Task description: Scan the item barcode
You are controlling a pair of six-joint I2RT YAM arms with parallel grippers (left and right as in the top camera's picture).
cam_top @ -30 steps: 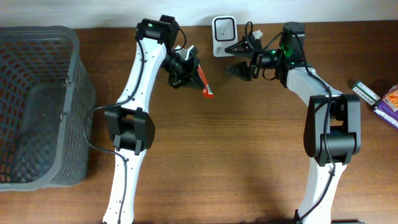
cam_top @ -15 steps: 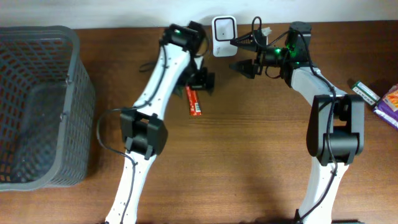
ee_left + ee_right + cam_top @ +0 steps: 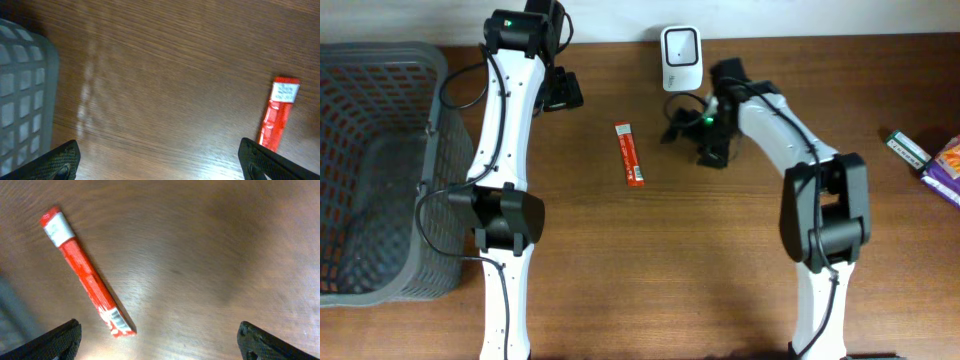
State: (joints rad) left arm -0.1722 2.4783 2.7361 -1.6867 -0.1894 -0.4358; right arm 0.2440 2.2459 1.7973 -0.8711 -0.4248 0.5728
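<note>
The item is a thin red stick packet [image 3: 629, 153] with white ends, lying flat on the brown table [image 3: 720, 260] below and left of the white scanner [image 3: 680, 57]. Nothing holds it. My left gripper [image 3: 563, 92] hangs open at the back left, well apart from the packet. Its wrist view shows the packet [image 3: 279, 115] at the right, beyond the gripper [image 3: 162, 167] with its wide-spread fingers. My right gripper [image 3: 692, 142] is open just right of the packet, under the scanner. In its wrist view the packet [image 3: 85, 277] lies left of the gripper [image 3: 160, 345], barcode end [image 3: 116, 317] nearest.
A large grey mesh basket [image 3: 380, 170] fills the left side, and its wall [image 3: 20, 90] shows in the left wrist view. A green box [image 3: 908, 148] and a purple packet [image 3: 948, 160] lie at the far right edge.
My left gripper opened and let go of the red packet, which now lies on the table, then swung back left. My right gripper opened wider and came down from the scanner toward the packet.
</note>
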